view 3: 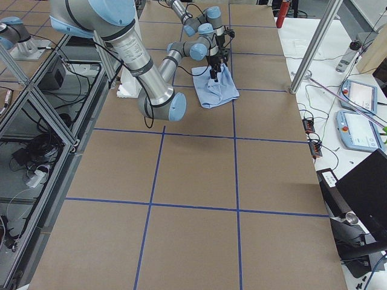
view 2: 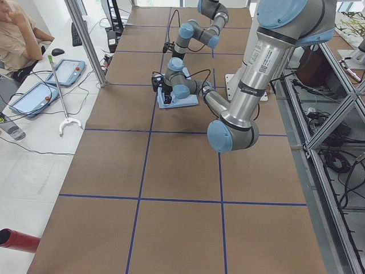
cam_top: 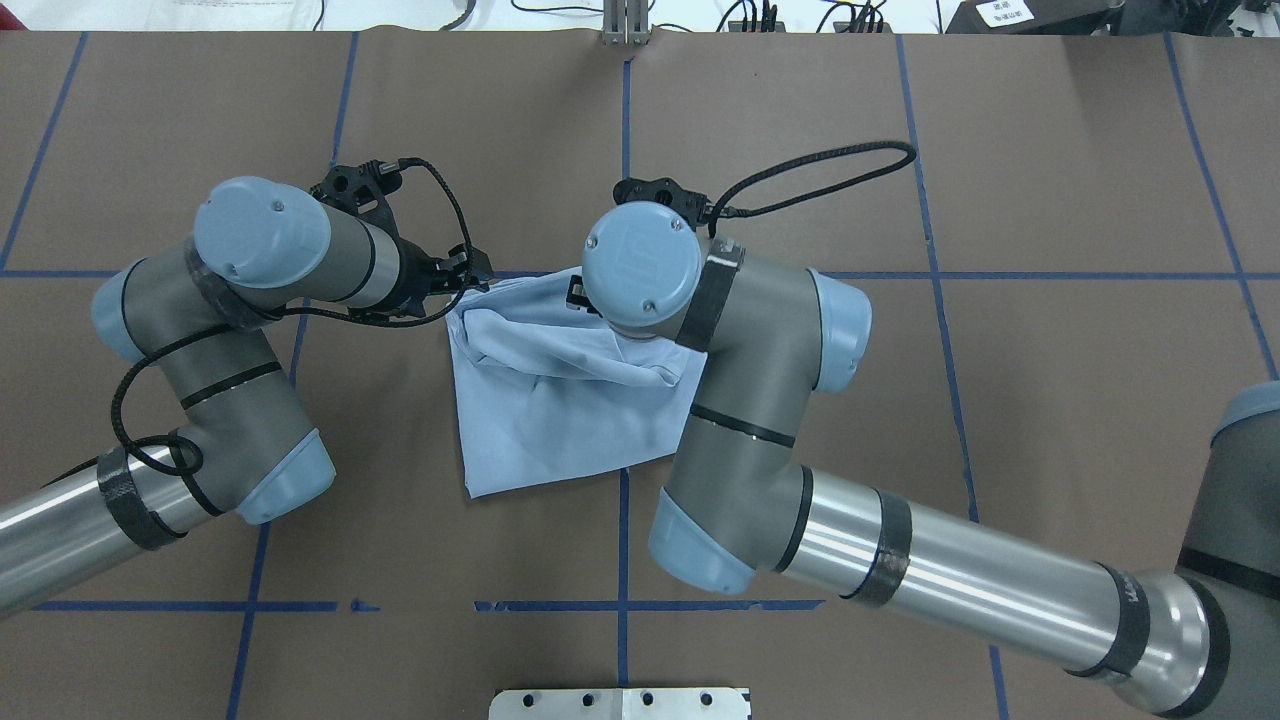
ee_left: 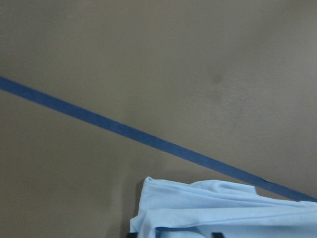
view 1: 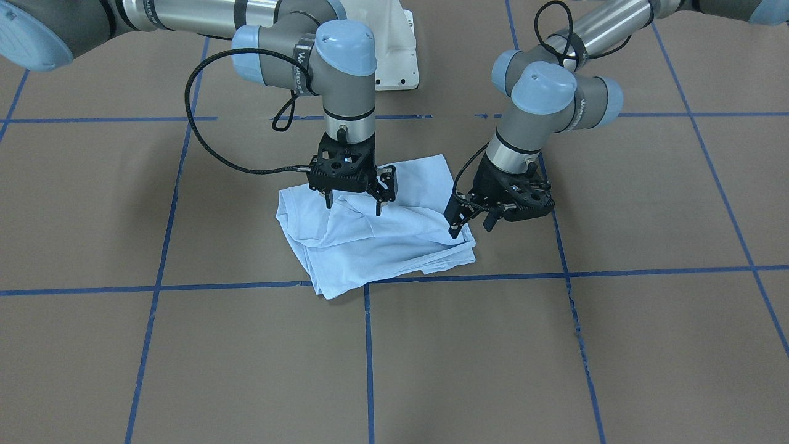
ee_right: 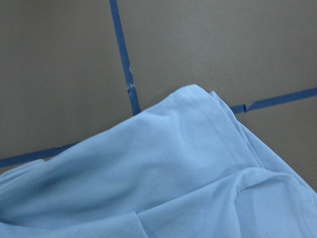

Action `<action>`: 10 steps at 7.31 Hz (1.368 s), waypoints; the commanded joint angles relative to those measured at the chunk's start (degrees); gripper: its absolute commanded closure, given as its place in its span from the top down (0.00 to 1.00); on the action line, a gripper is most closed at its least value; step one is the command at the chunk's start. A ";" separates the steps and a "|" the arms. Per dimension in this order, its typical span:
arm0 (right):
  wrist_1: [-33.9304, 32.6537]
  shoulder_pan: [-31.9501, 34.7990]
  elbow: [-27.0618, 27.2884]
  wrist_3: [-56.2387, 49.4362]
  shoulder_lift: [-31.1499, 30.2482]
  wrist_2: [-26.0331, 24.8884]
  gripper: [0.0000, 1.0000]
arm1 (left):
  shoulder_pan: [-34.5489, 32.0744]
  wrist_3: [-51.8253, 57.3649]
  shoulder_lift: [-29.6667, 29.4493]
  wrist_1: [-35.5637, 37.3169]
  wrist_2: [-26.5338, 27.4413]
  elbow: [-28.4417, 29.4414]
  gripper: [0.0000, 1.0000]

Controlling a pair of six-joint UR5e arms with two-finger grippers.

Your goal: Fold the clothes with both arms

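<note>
Shirt [ee_right: 173,163] close up in R wrist view: lt blue, soft creases, curved hem at lower rt, spread below R fingers [view 1: 353,205]. In front view, on desk [view 1: 246,370]: folded to a rough rectangle w/ stacked layers, loose ridge bunched across the top.

R fingers: pointing straight down, spread wide, nothing pinched. Raised ridge btwn the two tips. Touching the cloth or above it: can't tell.

L fingers [view 1: 471,229]: tilted, also apart, gripping nothing. One tip at shirt's edge near a corner, other tip just off the cloth over bare desk.

L wrist view: shirt corner at frame bottom btwn two dark tips, mostly cut off by the frame edge. Blue tape [ee_left: 148,136] on a diagonal just beyond the fingers.

Overhead: L fingers at shirt's far corner on L-arm side. R fingers mostly hidden under wrist cap of R arm [cam_top: 740,400]. Rest of shirt laid out from L fingers back toward robot's side.

Front view again: one tape line under shirt's edge, on the side of both sets of fingers away from robot. L arm [view 1: 542,98] coming in beside shirt, R arm above it, w/ the two sets of fingers near each other and cloth btwn.
</note>
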 commanded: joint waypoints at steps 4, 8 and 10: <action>1.03 -4.46 1.57 9.45 -3.67 -7.09 0.69 | -0.31 0.52 0.06 0.03 -0.57 -0.36 1.00; 8.07 -4.46 1.92 11.06 -6.22 -7.18 0.42 | -0.31 0.52 0.24 0.03 -0.49 -0.36 1.00; 8.16 -4.46 2.27 11.06 -6.31 -7.17 0.00 | -0.31 0.52 0.32 0.03 -0.49 -0.36 1.00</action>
